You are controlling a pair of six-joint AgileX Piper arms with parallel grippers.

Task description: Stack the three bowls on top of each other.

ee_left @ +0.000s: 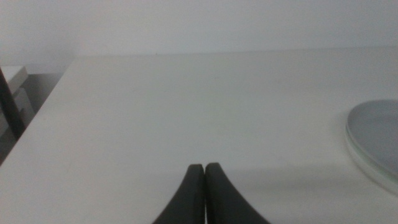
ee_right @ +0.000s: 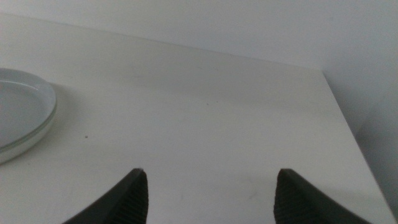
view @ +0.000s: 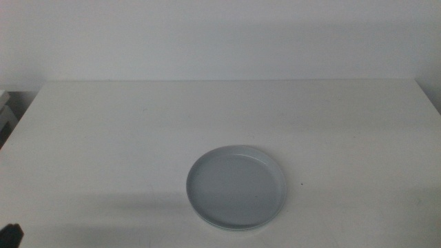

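Observation:
A grey-blue bowl (view: 236, 186) lies top-most on a stack near the table's front middle. Paler rims of the bowls under it (view: 238, 226) peek out along its near edge; I cannot tell their colours apart. The stack's edge also shows in the left wrist view (ee_left: 376, 140) and the right wrist view (ee_right: 22, 112), where a pale greenish lower rim (ee_right: 28, 140) is visible. My left gripper (ee_left: 204, 168) is shut and empty, raised at the front left corner (view: 12, 233), well left of the stack. My right gripper (ee_right: 211, 174) is open and empty, to the right of the stack, outside the middle view.
The white table (view: 138, 131) ends at a pale wall at the back. Some white furniture (view: 5, 114) stands off the table's left edge. The table's right edge (ee_right: 348, 124) runs close to the right gripper.

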